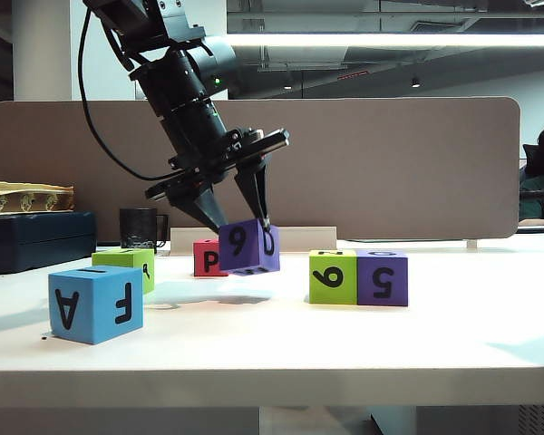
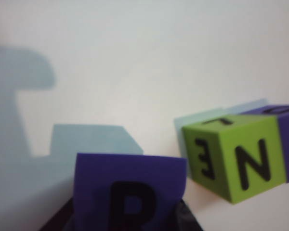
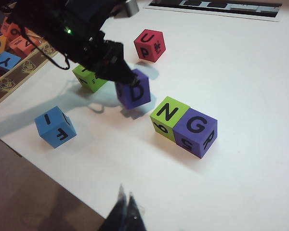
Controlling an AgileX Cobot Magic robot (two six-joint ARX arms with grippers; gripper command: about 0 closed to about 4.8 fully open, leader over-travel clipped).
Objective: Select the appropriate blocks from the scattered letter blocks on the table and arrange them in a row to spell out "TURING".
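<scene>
Fingers of the left gripper (image 1: 238, 220) pinch a purple letter block (image 1: 250, 246), tilted just above the counter (image 1: 453, 335), near the green N block (image 3: 169, 115) touching the purple G block (image 3: 196, 131). Right gripper (image 3: 126, 208) fingers sit pressed together, well apart. Light, stiff, matte cubes probably suit flat opposite-face grips.
</scene>
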